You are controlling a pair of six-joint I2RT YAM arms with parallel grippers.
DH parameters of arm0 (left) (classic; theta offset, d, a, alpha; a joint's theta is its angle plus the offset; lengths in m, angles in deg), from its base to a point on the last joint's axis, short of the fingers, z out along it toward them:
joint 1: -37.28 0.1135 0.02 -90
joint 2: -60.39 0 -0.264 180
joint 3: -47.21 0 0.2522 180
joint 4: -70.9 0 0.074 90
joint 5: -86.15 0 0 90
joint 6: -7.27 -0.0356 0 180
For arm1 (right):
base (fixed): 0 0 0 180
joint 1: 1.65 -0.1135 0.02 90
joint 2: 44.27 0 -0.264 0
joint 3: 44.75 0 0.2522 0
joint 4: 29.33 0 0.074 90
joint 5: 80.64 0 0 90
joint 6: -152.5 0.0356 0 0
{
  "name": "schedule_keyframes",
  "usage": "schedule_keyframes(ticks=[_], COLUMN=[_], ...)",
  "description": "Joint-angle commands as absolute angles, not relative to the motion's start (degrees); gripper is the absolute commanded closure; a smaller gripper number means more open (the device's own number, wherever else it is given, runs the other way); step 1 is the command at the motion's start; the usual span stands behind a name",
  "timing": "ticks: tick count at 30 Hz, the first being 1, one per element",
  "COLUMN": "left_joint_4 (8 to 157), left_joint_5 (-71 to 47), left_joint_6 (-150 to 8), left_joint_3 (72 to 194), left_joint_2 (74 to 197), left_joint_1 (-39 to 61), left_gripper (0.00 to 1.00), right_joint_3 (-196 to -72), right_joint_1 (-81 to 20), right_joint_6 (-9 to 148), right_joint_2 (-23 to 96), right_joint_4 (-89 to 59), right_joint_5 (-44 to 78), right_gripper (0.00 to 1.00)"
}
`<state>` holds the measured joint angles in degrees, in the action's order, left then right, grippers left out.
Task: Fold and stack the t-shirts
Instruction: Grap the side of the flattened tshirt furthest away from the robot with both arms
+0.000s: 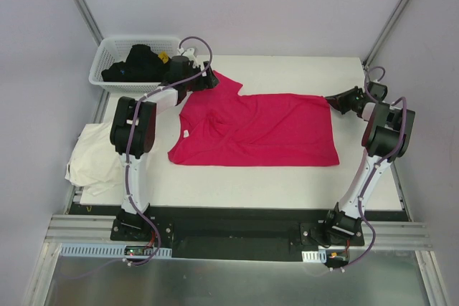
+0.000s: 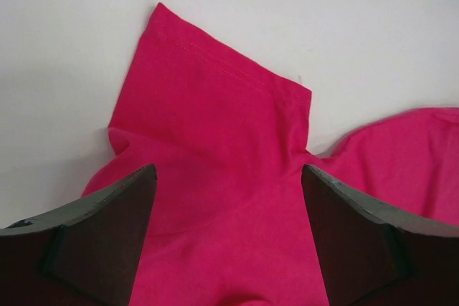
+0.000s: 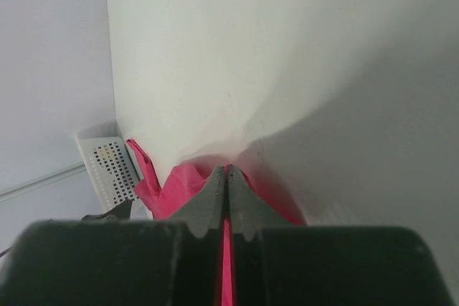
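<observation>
White lattice basket [image 1: 100,70] holds dark clothes [image 1: 133,64]; left hand [image 2: 228,177] spread over magenta shirt [image 1: 265,130], right hand [image 3: 226,171] clenched.

Overhead view looks down from behind; close wrist views apparently share the magenta t-shirt [image 1: 251,130].

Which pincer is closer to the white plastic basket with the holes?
The left pincer. It is over the magenta-red cloth t-shirt's sleeve, right beside the white plastic lattice basket. The right pincer is far off, at the shirt's opposite corner.
</observation>
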<state>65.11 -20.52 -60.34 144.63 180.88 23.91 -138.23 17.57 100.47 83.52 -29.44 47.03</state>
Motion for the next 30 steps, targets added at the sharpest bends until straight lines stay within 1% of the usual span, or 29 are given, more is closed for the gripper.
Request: schedule_keyframes(ticks=[1,5,21,30], left_joint_4=[69.8,71.91,76.39,84.3], left_joint_5=[-23.37,-23.01,-23.8,-24.68], left_joint_6=[-57.77,-58.47,-58.47,-59.26], left_joint_3=[151.85,157.37,172.06,182.78], left_joint_2=[184.92,187.92,197.23,204.09], left_joint_1=[25.06,25.15,27.43,27.96], left_gripper=[0.19,0.19,0.18,0.19], right_joint_3=[-137.7,-136.56,-133.39,-131.63], right_joint_1=[17.34,17.34,17.69,17.6], right_joint_6=[99.85,99.23,98.62,98.79], right_joint_2=[78.96,78.34,76.85,76.32], right_joint_4=[-31.04,-31.21,-31.48,-32.36], right_joint_5=[49.0,49.09,49.27,49.09], right_gripper=[0.99,0.99,0.99,0.99])
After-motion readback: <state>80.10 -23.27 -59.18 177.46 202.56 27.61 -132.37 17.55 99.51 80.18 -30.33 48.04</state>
